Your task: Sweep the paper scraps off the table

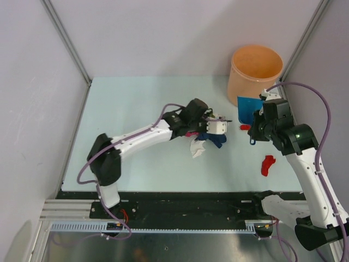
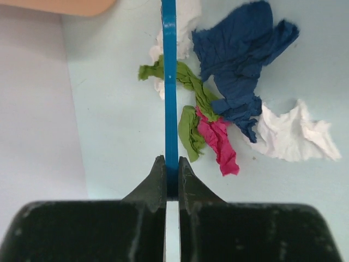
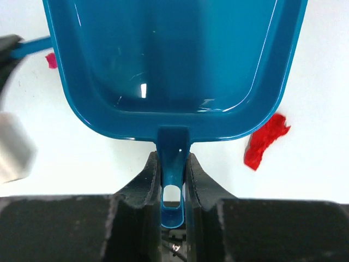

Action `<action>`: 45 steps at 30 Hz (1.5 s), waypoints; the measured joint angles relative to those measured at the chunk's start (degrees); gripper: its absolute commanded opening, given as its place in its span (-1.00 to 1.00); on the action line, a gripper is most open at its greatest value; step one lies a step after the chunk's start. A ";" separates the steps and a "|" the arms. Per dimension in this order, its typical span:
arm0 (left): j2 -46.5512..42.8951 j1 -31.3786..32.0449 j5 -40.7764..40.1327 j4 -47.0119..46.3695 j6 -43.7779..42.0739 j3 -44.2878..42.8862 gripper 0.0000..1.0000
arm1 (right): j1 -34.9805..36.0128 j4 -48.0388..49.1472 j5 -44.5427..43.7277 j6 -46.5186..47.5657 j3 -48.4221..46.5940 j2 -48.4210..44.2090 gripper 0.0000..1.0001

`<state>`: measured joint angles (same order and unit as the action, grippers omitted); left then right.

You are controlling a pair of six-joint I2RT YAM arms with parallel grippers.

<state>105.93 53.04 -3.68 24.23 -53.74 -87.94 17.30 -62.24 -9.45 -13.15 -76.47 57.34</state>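
My left gripper point(image 1: 218, 125) is at mid-table, shut on a thin blue blade point(image 2: 169, 82) that is held above the paper scraps. To the blade's right lie green point(image 2: 188, 128), magenta point(image 2: 218, 143), dark blue point(image 2: 240, 65) and white point(image 2: 294, 135) scraps; another white one point(image 2: 184, 22) lies beneath the blade. My right gripper point(image 1: 255, 131) is shut on the handle of the blue dustpan point(image 3: 174, 60). A red scrap point(image 3: 265, 141) lies right of the pan, also in the top view point(image 1: 267, 165). A small red scrap point(image 1: 245, 127) lies between the grippers.
An orange bucket point(image 1: 255, 71) stands at the table's far right corner, just behind the dustpan point(image 1: 250, 108). The pale green table point(image 1: 136, 103) is walled in on the left, back and right. The black rail runs along the near edge.
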 measured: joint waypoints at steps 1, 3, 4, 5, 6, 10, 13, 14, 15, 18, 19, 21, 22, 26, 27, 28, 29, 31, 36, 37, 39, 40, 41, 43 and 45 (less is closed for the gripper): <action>-2.12 -0.48 1.64 1.22 2.75 -0.39 -1.00 | 0.02 -0.96 0.22 -0.55 0.04 0.33 -1.00; -5.64 -1.33 4.09 2.67 6.45 -0.44 -1.00 | 0.28 -2.01 0.61 -2.08 0.52 0.31 -1.00; -7.54 -2.03 5.22 3.58 8.44 -0.37 -1.00 | 0.39 -2.21 0.87 -2.91 0.87 -0.02 -1.00; -9.44 -2.75 6.08 4.15 10.43 -0.17 -1.00 | 0.76 -2.23 1.09 -3.76 1.55 -0.59 -1.00; -11.30 -3.54 6.54 4.61 12.26 0.13 -1.00 | 1.60 -2.38 1.51 -4.92 2.54 -1.33 -1.00; -17.33 -7.08 7.34 6.67 19.63 2.08 -1.00 | 9.03 -4.39 2.21 -8.98 6.60 -1.07 -1.00; -20.02 -10.45 8.81 7.58 23.78 4.11 -1.00 | 18.97 -6.27 0.70 -13.22 9.49 2.27 -1.00; -20.50 -11.85 9.35 7.93 24.98 4.98 -1.00 | 22.38 -6.56 0.42 -14.67 10.38 4.13 -1.00; -20.79 -13.35 9.97 8.33 26.10 5.92 -1.00 | 25.75 -6.58 0.26 -15.96 11.39 5.60 -1.00; -20.81 -16.59 10.91 9.49 28.61 9.18 -1.00 | 33.24 -6.27 1.44 -19.04 15.02 7.37 -1.00; -20.81 -17.35 11.26 9.88 29.44 10.64 -1.00 | 34.67 -6.03 1.90 -19.63 16.20 7.80 -1.00; -20.70 -17.77 12.26 11.15 30.75 13.38 -1.00 | 37.79 -5.73 2.89 -20.79 18.67 10.27 -1.00; -20.57 -17.75 13.09 11.74 31.36 14.58 -1.00 | 39.08 -5.38 3.02 -21.22 19.65 12.59 -1.00; -18.88 -17.38 15.15 13.38 33.09 16.44 -1.00 | 41.35 -3.50 2.51 -21.79 22.25 21.11 -1.00; -18.03 -17.31 15.39 13.27 33.40 16.44 -1.00 | 41.33 -3.13 2.25 -21.75 22.40 22.27 -1.00; -16.96 -17.27 15.43 13.22 33.73 16.35 -1.00 | 41.22 -2.51 2.05 -21.57 22.47 23.10 -1.00; -15.52 -17.27 15.41 13.27 33.88 16.06 -1.00 | 40.96 -1.73 1.79 -21.27 22.47 23.71 -1.00; -12.02 -17.27 15.19 13.25 34.03 14.84 -1.00 | 40.28 0.15 1.29 -20.55 22.47 24.85 -1.00; -7.02 -17.16 17.33 11.72 33.90 11.74 -1.00 | 38.60 4.87 -0.31 -17.77 22.47 29.03 -1.00; -6.97 -17.03 18.40 11.74 33.77 11.74 -1.00 | 38.42 6.21 -0.85 -16.79 22.47 29.92 -1.00; -6.97 -16.59 20.98 11.89 33.11 11.78 -1.00 | 38.14 8.15 -1.81 -15.54 22.47 30.77 -1.00; -7.06 -16.24 22.56 11.74 32.68 11.98 -1.00 | 37.92 9.33 -2.21 -14.84 22.47 31.04 -1.00; -7.30 -15.87 24.26 11.65 32.22 12.48 -1.00 | 37.81 10.45 -2.47 -14.05 22.47 31.21 -1.00; -8.44 -15.23 27.23 11.56 31.54 14.25 -1.00 | 36.87 12.55 -3.43 -13.03 22.47 31.32 -1.00; -10.97 -14.82 30.16 12.26 30.69 17.05 -1.00 | 36.37 14.53 -4.79 -12.02 22.47 31.32 -1.00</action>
<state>94.96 38.22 26.48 36.49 -23.05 -70.89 53.67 -47.70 -14.24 -25.17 -54.00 88.66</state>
